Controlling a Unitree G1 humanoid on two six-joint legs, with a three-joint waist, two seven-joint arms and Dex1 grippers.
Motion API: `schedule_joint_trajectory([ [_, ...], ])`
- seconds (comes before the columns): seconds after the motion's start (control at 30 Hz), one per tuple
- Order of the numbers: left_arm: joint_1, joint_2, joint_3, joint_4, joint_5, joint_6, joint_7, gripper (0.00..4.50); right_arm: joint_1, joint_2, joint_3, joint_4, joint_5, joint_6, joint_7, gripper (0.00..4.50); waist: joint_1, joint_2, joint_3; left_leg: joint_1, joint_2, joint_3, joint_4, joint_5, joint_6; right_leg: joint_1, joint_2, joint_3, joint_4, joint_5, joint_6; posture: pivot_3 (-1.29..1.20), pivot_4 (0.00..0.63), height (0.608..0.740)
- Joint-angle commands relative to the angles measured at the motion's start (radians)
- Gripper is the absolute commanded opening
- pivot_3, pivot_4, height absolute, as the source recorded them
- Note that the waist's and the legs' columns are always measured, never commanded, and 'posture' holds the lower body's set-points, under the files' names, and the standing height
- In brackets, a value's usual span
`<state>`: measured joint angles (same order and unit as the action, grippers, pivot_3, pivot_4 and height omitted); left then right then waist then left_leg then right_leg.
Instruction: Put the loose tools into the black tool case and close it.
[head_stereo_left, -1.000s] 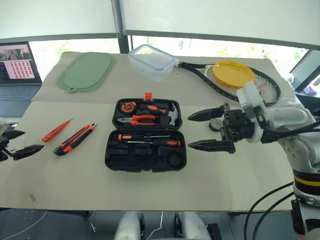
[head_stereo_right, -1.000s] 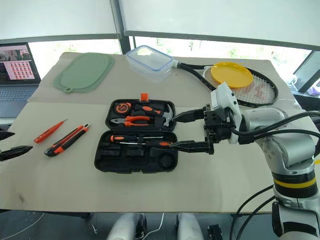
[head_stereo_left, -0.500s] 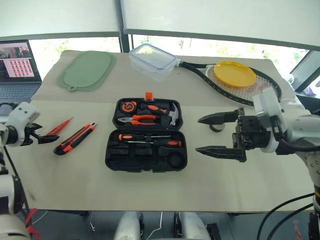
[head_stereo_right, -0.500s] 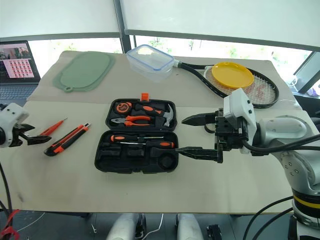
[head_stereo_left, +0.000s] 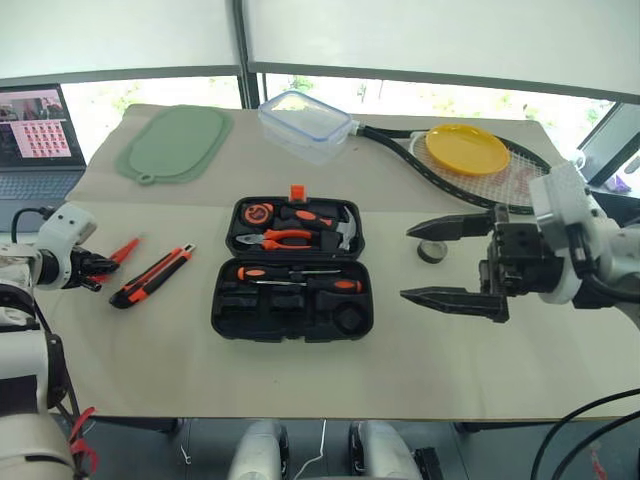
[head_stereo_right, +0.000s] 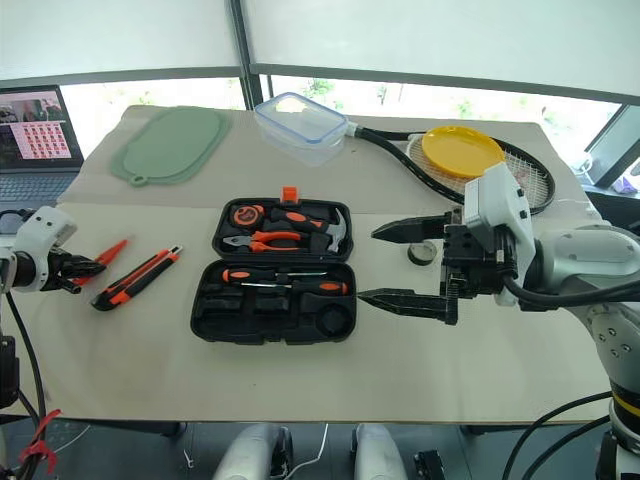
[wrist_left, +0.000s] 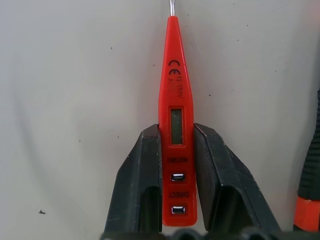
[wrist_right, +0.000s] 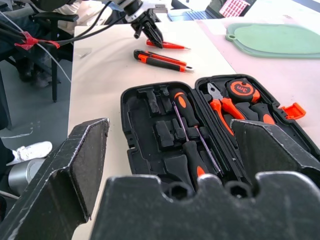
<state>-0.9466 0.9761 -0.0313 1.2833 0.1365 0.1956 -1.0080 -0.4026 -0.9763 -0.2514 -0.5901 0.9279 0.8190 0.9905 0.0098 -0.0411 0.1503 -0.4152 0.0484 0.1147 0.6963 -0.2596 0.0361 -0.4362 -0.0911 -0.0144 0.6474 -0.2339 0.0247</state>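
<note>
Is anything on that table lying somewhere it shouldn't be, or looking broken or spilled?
Nothing is broken or spilled. Three tools lie outside the open black plastic tool case: the orange-and-black utility knife to its left, the small dark roll of tape to its right, and the slim red screwdriver, clamped in the left gripper.

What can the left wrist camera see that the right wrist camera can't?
Left wrist camera's extra: the little window and printed letters on the slim red screwdriver, pinched by the left gripper. Right wrist camera's extra: the open black tool case holding pliers and a tape measure, beyond the wide-open right gripper. Shared: screwdriver, left gripper, and utility knife on the table.
</note>
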Motion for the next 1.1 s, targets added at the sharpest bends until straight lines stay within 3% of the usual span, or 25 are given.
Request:
schedule_joint_trajectory([
  [0.03,-0.019,0.035,0.041,0.011,-0.023,0.027,0.006,0.44,0.019,-0.015,-0.046,-0.031,0.026,-0.004,-0.018,4.50,0.000,0.000,0.000,0.000,0.000,0.000,0.000,0.000,0.000,0.000,0.000,0.000,0.000,0.000,0.000,0.00,0.150,0.738],
  [0.27,-0.056,0.050,0.072,-0.197,-0.105,-0.011,-0.251,0.44,0.076,-0.018,-0.051,-0.036,0.012,-0.022,-0.013,4.50,0.004,-0.005,0.001,-0.006,0.000,0.001,0.003,0.000,0.000,-0.001,0.000,-0.004,-0.001,0.000,0.000,0.00,0.150,0.738],
  [0.37,0.078,0.036,0.067,-0.576,-0.215,0.085,-0.409,0.44,0.130,-0.037,-0.034,-0.035,-0.044,-0.051,0.017,4.50,0.007,-0.005,0.001,-0.008,0.000,0.000,0.005,-0.001,0.002,-0.002,-0.001,-0.004,-0.002,0.001,0.002,0.00,0.150,0.738],
  [0.5,0.261,0.027,0.052,-1.067,-0.328,0.234,-0.439,0.44,0.180,-0.047,-0.019,-0.031,-0.089,-0.085,0.043,4.50,0.001,-0.005,0.001,-0.008,0.000,-0.002,0.007,-0.002,0.004,-0.001,-0.002,0.000,-0.003,0.002,0.004,0.00,0.150,0.738],
  [0.7,0.387,-0.008,-0.058,-1.509,-0.417,0.408,-0.419,0.44,0.210,-0.041,-0.003,-0.015,-0.134,-0.120,0.052,4.50,-0.001,-0.004,0.001,-0.007,0.001,-0.003,0.007,-0.002,0.003,-0.001,0.000,0.002,-0.003,0.002,0.004,0.00,0.150,0.738],
  [0.87,0.365,-0.002,-0.158,-1.578,-0.406,0.446,-0.419,0.44,0.222,-0.031,-0.009,-0.025,-0.132,-0.120,0.043,4.50,0.001,-0.004,0.001,-0.007,-0.001,-0.003,0.007,-0.002,0.003,-0.001,0.001,0.002,-0.003,0.002,0.005,0.00,0.150,0.738],
  [1.1,0.253,-0.040,-0.295,-1.385,-0.267,0.348,-0.392,0.44,0.232,-0.016,-0.016,-0.051,-0.120,-0.111,0.011,4.50,0.005,-0.004,0.001,-0.007,-0.002,-0.003,0.008,-0.002,0.003,0.000,0.001,0.002,-0.003,0.002,0.005,0.00,0.150,0.738],
])
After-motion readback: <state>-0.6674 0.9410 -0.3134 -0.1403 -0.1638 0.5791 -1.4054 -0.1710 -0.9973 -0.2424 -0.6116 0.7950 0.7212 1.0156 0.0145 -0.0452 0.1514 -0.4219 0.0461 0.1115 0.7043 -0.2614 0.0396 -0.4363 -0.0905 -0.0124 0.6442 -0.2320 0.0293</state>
